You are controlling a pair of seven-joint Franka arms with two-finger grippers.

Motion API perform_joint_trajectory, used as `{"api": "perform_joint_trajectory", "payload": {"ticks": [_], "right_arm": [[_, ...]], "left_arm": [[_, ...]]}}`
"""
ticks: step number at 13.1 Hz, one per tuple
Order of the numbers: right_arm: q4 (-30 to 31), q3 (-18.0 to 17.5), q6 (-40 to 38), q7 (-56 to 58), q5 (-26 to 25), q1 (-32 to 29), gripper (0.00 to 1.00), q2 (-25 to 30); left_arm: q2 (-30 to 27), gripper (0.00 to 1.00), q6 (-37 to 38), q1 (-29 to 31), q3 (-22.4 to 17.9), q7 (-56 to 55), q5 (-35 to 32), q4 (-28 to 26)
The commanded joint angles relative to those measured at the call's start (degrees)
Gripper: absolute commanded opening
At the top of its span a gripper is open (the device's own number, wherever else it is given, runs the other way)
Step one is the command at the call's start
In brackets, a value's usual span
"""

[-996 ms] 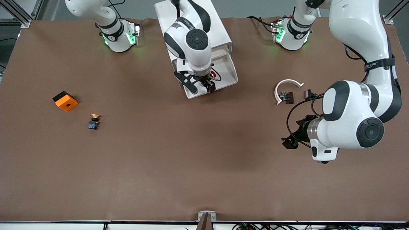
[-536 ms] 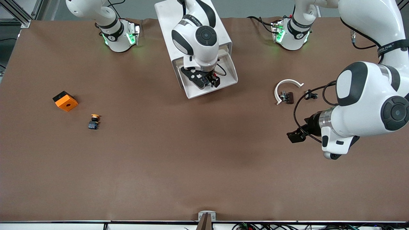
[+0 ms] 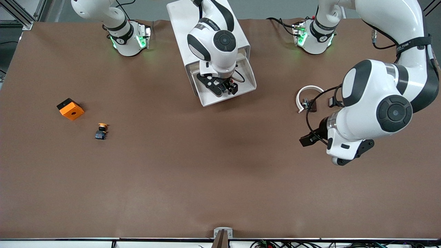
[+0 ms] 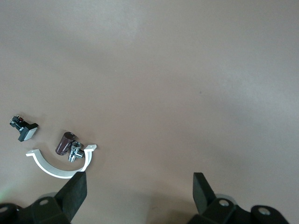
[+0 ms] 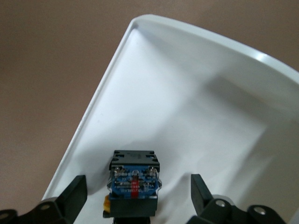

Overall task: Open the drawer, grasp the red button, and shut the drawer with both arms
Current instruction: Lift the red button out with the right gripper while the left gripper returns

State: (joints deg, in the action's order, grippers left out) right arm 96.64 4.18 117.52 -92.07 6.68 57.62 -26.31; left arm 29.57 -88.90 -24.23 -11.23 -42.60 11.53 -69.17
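Orange cube (image 3: 70,109): sitting on the brown table (image 3: 172,172) toward the right arm's end, well apart from the work
Yellow-capped button (image 3: 101,131): lying near the cube, a little nearer the front camera; not the one wanted
Cabinet (image 3: 187,20): standing between the two arm bases, white, with one drawer (image 3: 248,74) pulled out toward the front camera, its tray lying open to the air
Right gripper (image 3: 224,88): reaching down into the open drawer; in the right wrist view its two black fingers (image 5: 70,198) are standing wide, one on each side of the button, with a clear gap on both sides, so nothing is being gripped
Button (image 5: 134,179): lying on the white drawer floor close to a side wall; its black-and-blue body is facing the wrist camera, and its cap end cannot be made out
Key relation: the button is sitting squarely between the right gripper's fingers, its body narrower than the gap; its long axis seems to be running up and down in the right wrist view, across the line the fingers close on. The right gripper is by far the nearer, so a pinch is likely all that is wanted
White curved clip (image 3: 307,93): lying on the table toward the left arm's end, with small dark parts (image 4: 69,144) beside it
Left gripper (image 4: 140,193): waiting over bare table near the clip, fingers spread wide and empty, well apart from the drawer
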Motion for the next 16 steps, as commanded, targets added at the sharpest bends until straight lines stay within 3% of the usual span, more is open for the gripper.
{"api": "perform_joint_trajectory", "payload": {"ticks": [1, 2, 3, 4, 7, 11, 13, 16], "right_arm": [[-1.1, 0.7, -0.5, 1.8, 0.2, 0.4, 0.72, -0.6], [-1.2, 0.6, -0.6, 1.8, 0.3, 0.3, 0.5, -0.6], [-1.4, 0.6, -0.6, 1.7, 0.6, 0.3, 0.18, -0.5], [-1.9, 0.6, -0.8, 1.3, 0.8, 0.4, 0.0, -0.5], [-4.2, 0.6, -2.8, 1.0, 1.1, 0.1, 0.0, 0.0], [-16.0, 0.7, -16.2, 4.9, 3.3, -5.9, 0.0, 0.4], [-15.9, 1.0, -20.2, 15.1, 3.3, -10.4, 0.0, 3.4], [-12.7, 1.2, -22.0, 30.2, -0.3, -17.6, 0.0, 5.6]], "left_arm": [[-2.9, 1.0, -1.0, 0.5, 0.9, 0.8, -0.9, -2.3], [-3.5, 1.0, -0.8, 0.6, 1.0, 0.9, -0.7, -2.5], [-4.5, 1.0, -0.4, 0.4, 1.0, 1.4, -0.6, -3.4], [-6.0, 1.0, -0.7, 0.3, 1.0, 1.8, -0.7, -5.3], [-6.6, 1.0, -1.4, 0.6, 1.0, 3.2, -0.7, -5.5], [-6.5, 1.0, -3.1, 0.0, 1.5, 5.9, -0.7, -5.6], [-6.1, 1.0, -7.2, -0.3, 4.7, 6.7, -1.2, -7.5], [-8.1, 1.0, -15.2, -1.4, 8.8, 5.5, -1.5, -16.3]]}}
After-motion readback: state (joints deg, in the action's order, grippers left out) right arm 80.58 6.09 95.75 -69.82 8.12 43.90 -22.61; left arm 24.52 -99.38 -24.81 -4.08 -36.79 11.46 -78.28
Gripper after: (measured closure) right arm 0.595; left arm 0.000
